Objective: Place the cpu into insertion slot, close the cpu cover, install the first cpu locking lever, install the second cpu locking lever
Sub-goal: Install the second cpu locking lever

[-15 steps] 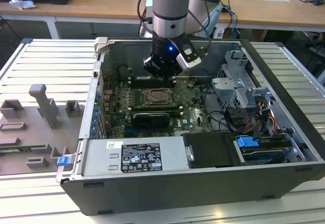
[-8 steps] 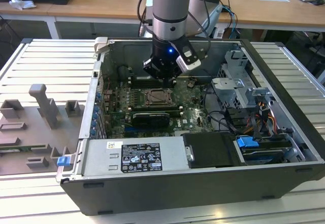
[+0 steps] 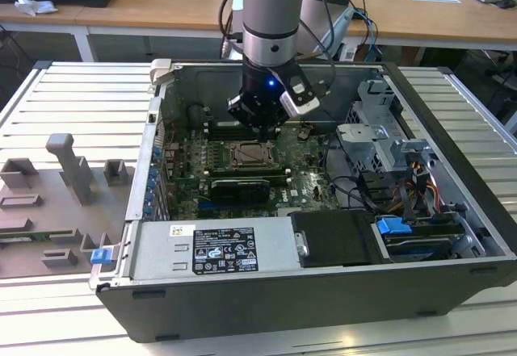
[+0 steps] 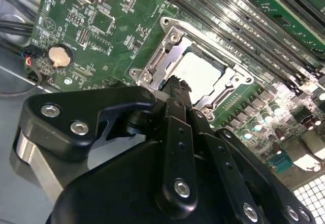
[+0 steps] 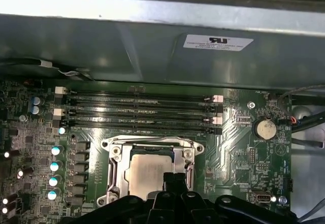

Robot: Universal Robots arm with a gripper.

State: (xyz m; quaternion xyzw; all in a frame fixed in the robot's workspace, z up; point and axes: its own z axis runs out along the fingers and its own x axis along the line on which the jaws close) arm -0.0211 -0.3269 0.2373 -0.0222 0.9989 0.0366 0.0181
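Black end effector [image 4: 177,84] hangs just above the cpu [image 4: 195,71], fingertips drawn together and holding nothing; the cpu lies seated in the insertion slot [image 5: 152,170] near the motherboard's [image 3: 242,166] middle; the cpu cover [image 5: 118,165] frames it, closed flat; memory slots [image 5: 137,115] run just beside.

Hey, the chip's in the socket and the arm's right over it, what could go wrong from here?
The end effector sits at the edge of the cpu, inside the cpu cover; pressing or sliding there might scratch or shift the chip. The memory slots run close beside the socket, so a sideways drift may clip them.
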